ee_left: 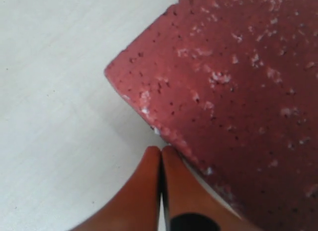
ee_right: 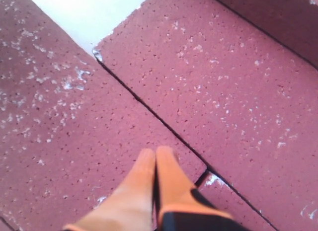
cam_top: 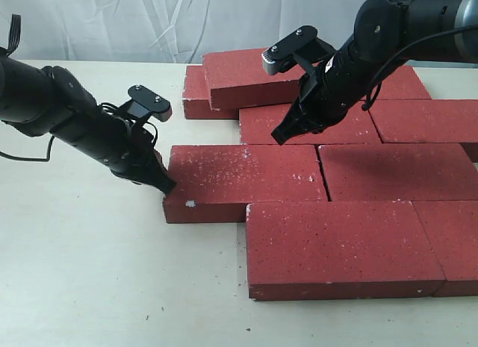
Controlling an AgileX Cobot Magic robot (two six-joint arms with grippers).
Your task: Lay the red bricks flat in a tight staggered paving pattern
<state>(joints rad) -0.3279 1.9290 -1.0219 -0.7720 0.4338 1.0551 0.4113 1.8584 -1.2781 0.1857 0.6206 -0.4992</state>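
Several red bricks lie flat in staggered rows. My left gripper (cam_top: 166, 186) is shut and empty, its tips (ee_left: 160, 150) against the left end of the second-row brick (cam_top: 243, 179), near that brick's corner (ee_left: 238, 92). My right gripper (cam_top: 280, 136) is shut too, with nothing held. In the right wrist view its tips (ee_right: 155, 152) hover over that same speckled brick (ee_right: 59, 141), close to the seam with the third-row brick (ee_right: 223, 92). One brick (cam_top: 246, 78) at the back lies stacked on another (cam_top: 196, 93).
The front row holds a large brick (cam_top: 336, 246) and a partly cut-off one (cam_top: 455, 242). More bricks (cam_top: 396, 172) (cam_top: 426, 119) fill the right side. Bare pale table (cam_top: 89, 272) stretches left and front. A white curtain (cam_top: 149, 19) hangs behind.
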